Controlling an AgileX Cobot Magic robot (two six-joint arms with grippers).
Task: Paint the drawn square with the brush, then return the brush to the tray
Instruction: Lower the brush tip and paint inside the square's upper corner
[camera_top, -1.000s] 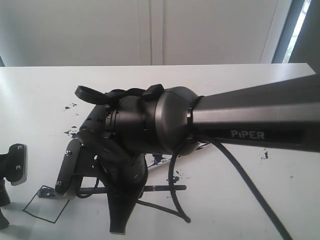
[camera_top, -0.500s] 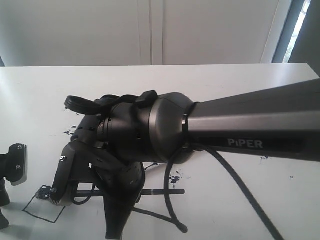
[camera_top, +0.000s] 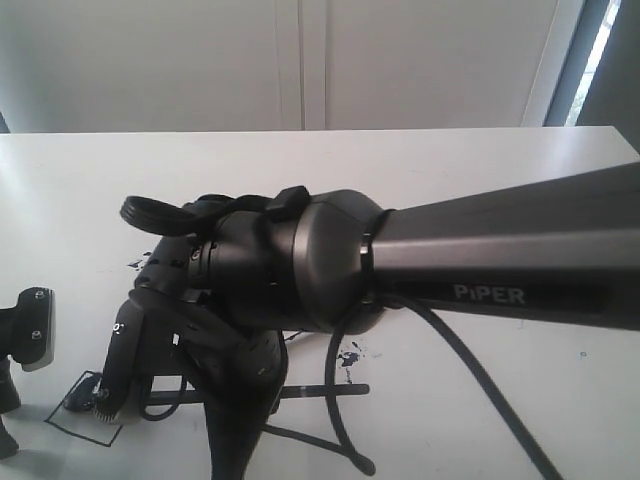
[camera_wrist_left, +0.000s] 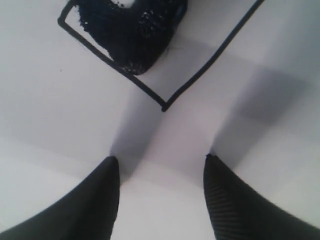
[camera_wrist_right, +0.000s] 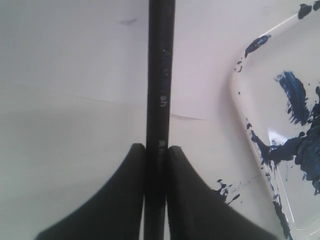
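My right gripper (camera_wrist_right: 156, 150) is shut on the brush (camera_wrist_right: 160, 75), a long thin black stick running straight out between its fingers. In the exterior view the brush (camera_top: 320, 390) lies level just above the table, and its tip end is hidden behind the right wrist by the drawn square (camera_top: 75, 412). One corner of the drawn square (camera_wrist_left: 162, 107) holds a dark blue-black smear (camera_wrist_left: 135, 35). My left gripper (camera_wrist_left: 160, 162) hangs open and empty just off that corner. The tray (camera_wrist_right: 280, 125), white with blue-black blotches, lies beside the brush in the right wrist view and is hidden by the arm in the exterior view.
The right arm (camera_top: 480, 270) spans the exterior view and covers much of the white table (camera_top: 450, 160). Dark paint specks (camera_top: 350, 355) dot the table near the arm. The left arm's end (camera_top: 25, 335) sits at the left edge.
The right arm has shifted slightly left, carrying the brush toward the drawn square. The left arm has stayed put.
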